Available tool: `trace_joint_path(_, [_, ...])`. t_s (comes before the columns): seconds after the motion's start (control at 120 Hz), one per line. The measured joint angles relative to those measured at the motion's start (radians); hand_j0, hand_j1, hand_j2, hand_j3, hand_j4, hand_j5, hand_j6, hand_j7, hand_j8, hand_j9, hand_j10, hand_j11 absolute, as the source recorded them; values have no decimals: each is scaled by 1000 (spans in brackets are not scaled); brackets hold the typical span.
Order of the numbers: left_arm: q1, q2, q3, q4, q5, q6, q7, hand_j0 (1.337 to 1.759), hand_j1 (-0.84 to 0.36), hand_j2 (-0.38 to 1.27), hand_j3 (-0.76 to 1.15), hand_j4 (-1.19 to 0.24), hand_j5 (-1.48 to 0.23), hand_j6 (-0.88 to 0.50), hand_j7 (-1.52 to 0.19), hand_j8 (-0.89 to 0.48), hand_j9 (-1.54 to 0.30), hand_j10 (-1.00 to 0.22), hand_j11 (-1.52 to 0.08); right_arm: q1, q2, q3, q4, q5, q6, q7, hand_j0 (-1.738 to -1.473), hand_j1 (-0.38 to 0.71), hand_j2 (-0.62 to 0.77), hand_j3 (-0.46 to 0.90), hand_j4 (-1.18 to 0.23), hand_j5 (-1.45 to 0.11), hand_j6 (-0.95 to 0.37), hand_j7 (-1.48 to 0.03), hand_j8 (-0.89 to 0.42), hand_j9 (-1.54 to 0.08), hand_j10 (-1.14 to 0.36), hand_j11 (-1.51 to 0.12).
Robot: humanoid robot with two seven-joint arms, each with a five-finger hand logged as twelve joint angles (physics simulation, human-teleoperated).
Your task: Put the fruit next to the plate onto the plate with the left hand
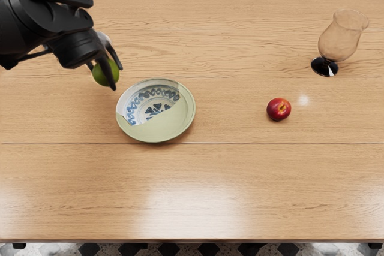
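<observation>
Plate (157, 137) beside green fruit (108, 75), seemingly within left hand (84, 48).

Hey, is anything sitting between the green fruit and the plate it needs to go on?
Nothing visible does. The left robot hand is closed around the green fruit just off the upper-left rim of the plate, with only bare table between. The red fruit and the glass stand far to the right.

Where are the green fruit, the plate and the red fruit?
green fruit (101, 74): head view, its bare left side.
plate (163, 128): head view, plain lower wall.
red fruit (278, 108): head view, its middle.
</observation>
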State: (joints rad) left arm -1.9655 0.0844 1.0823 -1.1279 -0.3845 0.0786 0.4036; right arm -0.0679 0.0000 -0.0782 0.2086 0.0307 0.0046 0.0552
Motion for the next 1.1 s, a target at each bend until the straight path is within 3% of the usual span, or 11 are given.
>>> trace_joint_path(0.1, [-1, -4, -61, -2, -5, -68, -3, 1648, -191, 149, 0, -748, -1097, -269, -1082, -249, -1091, -504, -1071, 0, 0, 0, 0, 0, 0, 0, -1658, -322, -5, 0, -22, -29, -22, -29, -22, -29, -22, -29])
trace_joint_path(0.15, [2, -7, -97, -3, -7, -84, -4, 1649, -224, 258, 0, -740, -1110, -249, -1087, -244, -1090, -496, -1075, 0, 0, 0, 0, 0, 0, 0, -1658, -322, -5, 0, -22, -29, -22, -29, -22, -29, -22, -29])
trace_joint_path(0.217, [6, -11, -138, -3, -8, -97, -4, 1649, -173, 137, 0, -740, -1135, -260, -1107, -249, -1107, -503, -1085, 0, 0, 0, 0, 0, 0, 0, -1658, -322, -5, 0, -22, -29, -22, -29, -22, -29, -22, -29])
trace_joint_path(0.342, [17, -34, -180, -3, -10, -105, -6, 1650, -206, 240, 0, -744, -1164, -231, -1128, -232, -1115, -504, -1100, 0, 0, 0, 0, 0, 0, 0, -1658, -322, -5, 0, -22, -29, -22, -29, -22, -29, -22, -29])
trace_joint_path(0.525, [45, -52, -187, 0, -9, -100, -9, 1646, -79, -4, 0, -794, -1161, -312, -1149, -291, -1137, -549, -1122, 0, 0, 0, 0, 0, 0, 0, -1658, -322, -5, 0, -22, -29, -22, -29, -22, -29, -22, -29])
trace_joint_path(0.592, [45, -52, -185, 1, -4, -96, -9, 1649, -74, 66, 0, -761, -973, -305, -963, -309, -954, -554, -943, 0, 0, 0, 0, 0, 0, 0, -1658, -322, -5, 0, -22, -29, -22, -29, -22, -29, -22, -29])
trace_joint_path(0.75, [18, -29, -170, 4, 9, -94, -8, 1654, 139, 33, 0, -389, -466, -139, -460, -154, -456, -274, -450, 0, 0, 0, 0, 0, 0, 0, -1658, -322, -5, 0, -22, -29, -22, -29, -22, -29, -22, -29])
trace_joint_path(0.858, [-76, 37, -145, 0, 8, -106, -3, 1656, 226, 19, 0, -229, -274, -82, -271, -91, -268, -161, -265, 0, 0, 0, 0, 0, 0, 0, -1658, -322, -5, 0, -22, -29, -22, -29, -22, -29, -22, -29])
trace_joint_path(0.967, [-100, 129, -71, -3, -3, -226, 4, 1657, 276, 11, 0, -135, -161, -48, -159, -54, -158, -95, -156, 0, 0, 0, 0, 0, 0, 0, -1658, -322, -5, 0, -22, -29, -22, -29, -22, -29, -22, -29])
trace_joint_path(1.0, [-93, 221, -52, -3, -13, -326, 20, 1657, 287, 9, 0, -114, -137, -41, -135, -45, -134, -80, -132, 0, 0, 0, 0, 0, 0, 0, -1658, -323, -4, 0, -22, -29, -22, -29, -22, -29, -22, -29])
trace_joint_path(1.1, [-9, 433, -18, -7, -50, -550, 131, 1657, 311, 6, 0, -70, -84, -25, -83, -27, -82, -49, -81, 0, 0, 0, 0, 0, 0, 0, -1658, -322, -5, 0, -22, -29, -22, -29, -22, -29, -22, -29])
